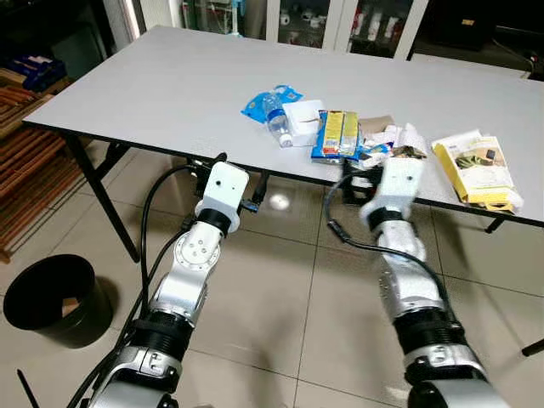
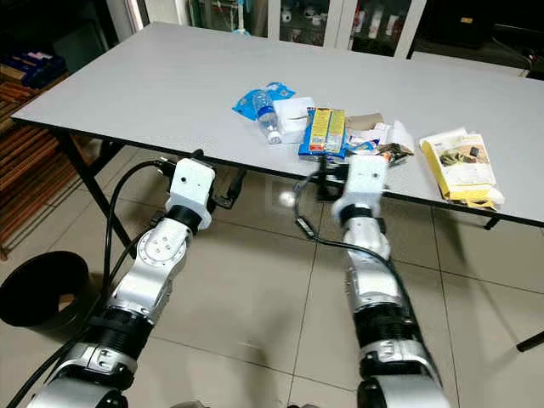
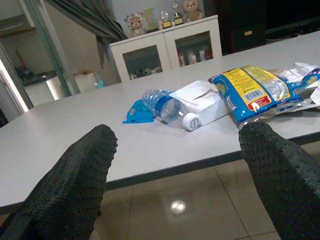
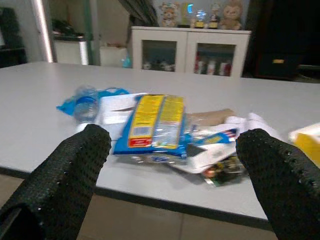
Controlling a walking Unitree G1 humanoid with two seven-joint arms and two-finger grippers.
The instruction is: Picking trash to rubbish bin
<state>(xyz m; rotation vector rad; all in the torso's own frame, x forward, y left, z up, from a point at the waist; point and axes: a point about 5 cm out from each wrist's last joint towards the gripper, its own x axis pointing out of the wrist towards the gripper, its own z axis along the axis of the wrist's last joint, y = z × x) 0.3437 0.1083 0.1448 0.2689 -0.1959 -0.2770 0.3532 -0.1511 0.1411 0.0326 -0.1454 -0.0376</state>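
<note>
Trash lies in a cluster near the grey table's [image 1: 161, 85] front edge: a clear plastic bottle [image 1: 274, 117] on a blue wrapper [image 1: 257, 104], a white box [image 1: 303, 120], a yellow-and-blue snack pack [image 1: 337, 133], crumpled wrappers [image 1: 389, 138] and a yellow packet [image 1: 478, 168] further right. My left gripper [image 3: 177, 155] is open, above and in front of the table edge, facing the bottle [image 3: 170, 107]. My right gripper [image 4: 172, 165] is open too, above the edge and facing the snack pack [image 4: 152, 122]. Neither holds anything.
A black rubbish bin [image 1: 51, 299] stands on the tiled floor at my left, beside a black table leg [image 1: 102, 200]. Wooden slats [image 1: 25, 161] lean at the far left. Glass cabinets [image 1: 340, 21] stand behind the table.
</note>
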